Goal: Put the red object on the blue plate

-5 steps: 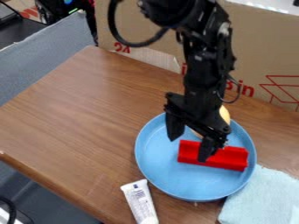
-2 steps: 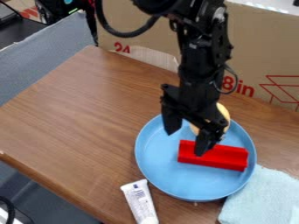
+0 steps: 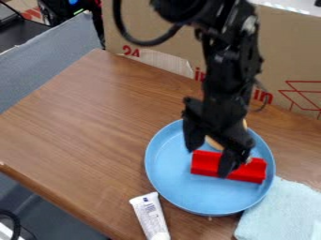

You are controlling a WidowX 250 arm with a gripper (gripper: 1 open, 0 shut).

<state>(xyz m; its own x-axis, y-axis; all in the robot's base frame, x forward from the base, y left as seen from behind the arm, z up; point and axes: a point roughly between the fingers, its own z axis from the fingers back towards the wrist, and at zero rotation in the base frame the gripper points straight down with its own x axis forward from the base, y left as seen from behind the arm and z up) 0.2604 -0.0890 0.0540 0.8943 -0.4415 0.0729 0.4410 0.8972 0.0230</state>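
We see the gripper [image 3: 211, 157] pointing down over the blue plate [image 3: 170, 173], its fingers spread wide, straddling the red object [image 3: 251, 170], gripping nothing. The red bar lies flat inside the plate, toward its right side. A white tube [image 3: 150, 217] rests on the wooden table [image 3: 88, 112] near the plate; a pale teal cloth [image 3: 286, 217] sits at its right.
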